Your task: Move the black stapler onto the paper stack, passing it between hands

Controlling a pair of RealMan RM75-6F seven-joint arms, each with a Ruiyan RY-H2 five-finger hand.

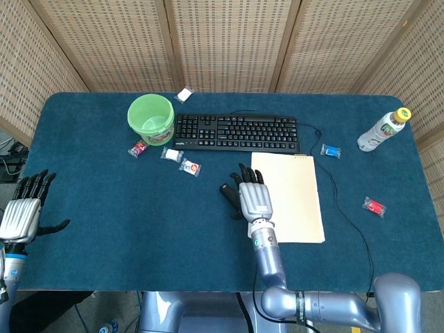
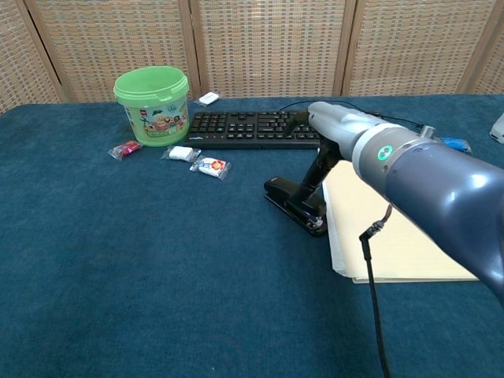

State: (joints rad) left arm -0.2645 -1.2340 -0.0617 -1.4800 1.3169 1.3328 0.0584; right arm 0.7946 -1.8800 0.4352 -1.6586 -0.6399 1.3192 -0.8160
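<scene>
On the blue felt-covered table [image 1: 104,201], near its middle, we record one black desk stapler [image 2: 295,206], lying flat just beside the left edge of the cream paper stack [image 1: 295,201], not on it. Our right hand [image 1: 252,198], silver-backed with black fingers, sits over the stapler; in the chest view its dark fingers [image 2: 311,183] reach down to the stapler's top, but we cannot tell whether they grip it or merely touch it. Our left hand [image 1: 26,208] hangs at the table's far left edge, well apart from the stapler, fingers spread and holding nothing.

Other items entered:
- black computer keyboard [image 1: 236,132], beyond the paper stack, its cable trailing off to the right;
- pale green plastic bucket [image 1: 151,118], upright, left of the keyboard;
- small wrapped sweets: a red one [image 1: 139,148] and three white ones [image 1: 171,155] near the bucket, a blue one [image 1: 331,150] right of the keyboard, a red one [image 1: 373,205] near the right edge;
- clear plastic bottle with yellow cap [image 1: 383,129], lying at the far right.
</scene>
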